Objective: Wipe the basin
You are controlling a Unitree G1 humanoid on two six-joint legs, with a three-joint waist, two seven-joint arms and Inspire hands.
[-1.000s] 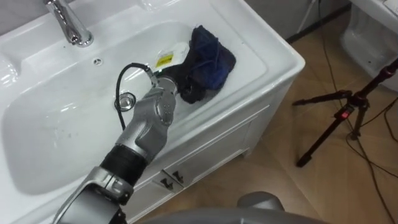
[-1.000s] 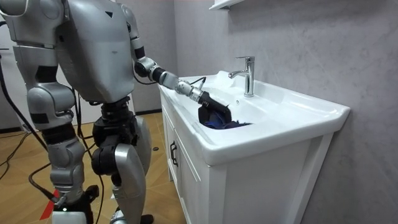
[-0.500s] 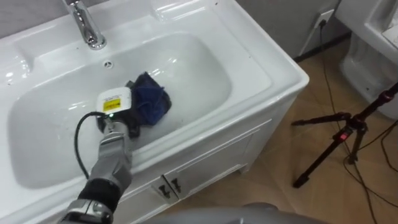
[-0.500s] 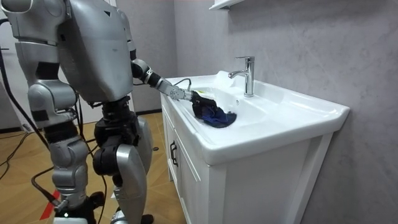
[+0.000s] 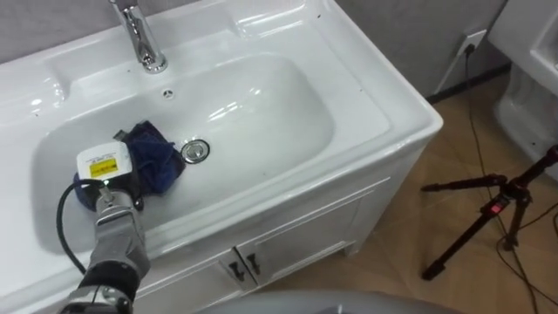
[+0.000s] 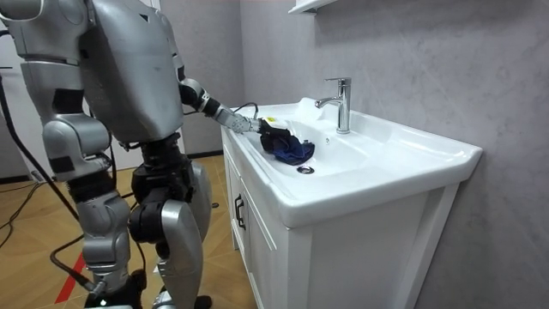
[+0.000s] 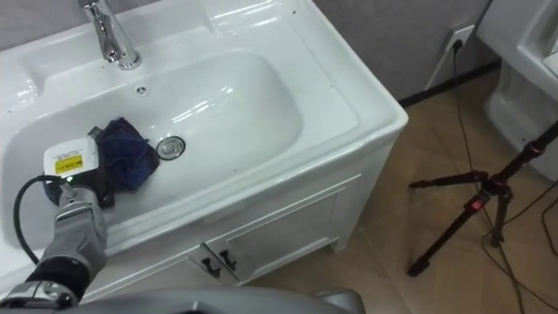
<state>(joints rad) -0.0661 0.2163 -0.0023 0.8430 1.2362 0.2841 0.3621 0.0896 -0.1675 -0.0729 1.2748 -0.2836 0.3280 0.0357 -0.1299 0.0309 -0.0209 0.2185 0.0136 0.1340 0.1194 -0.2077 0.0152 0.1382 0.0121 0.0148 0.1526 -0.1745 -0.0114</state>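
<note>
A bunched dark blue cloth [image 5: 155, 155] lies on the bottom of the white basin [image 5: 384, 113], left of the drain [image 5: 195, 151]. My left hand [image 5: 118, 185] reaches into the basin from the lower left and is shut on the cloth's near-left edge, with most of its fingers covered. In the room view I stand at the basin's front, and the left hand [image 6: 257, 127] holds the cloth [image 6: 287, 148] inside the bowl. My right hand [image 6: 107, 292] hangs at my side at the room view's lower left.
A chrome faucet [image 5: 139, 35] stands at the back rim. The cabinet doors with handles [image 5: 244, 262] are below the basin. A black tripod [image 5: 497, 209] stands on the wooden floor to the right, with cables and a wall socket [image 5: 475, 39] nearby.
My left hand has dragged the cloth from the basin's right end across the bottom, past the drain, to its left part. The eye view has shifted a little.
</note>
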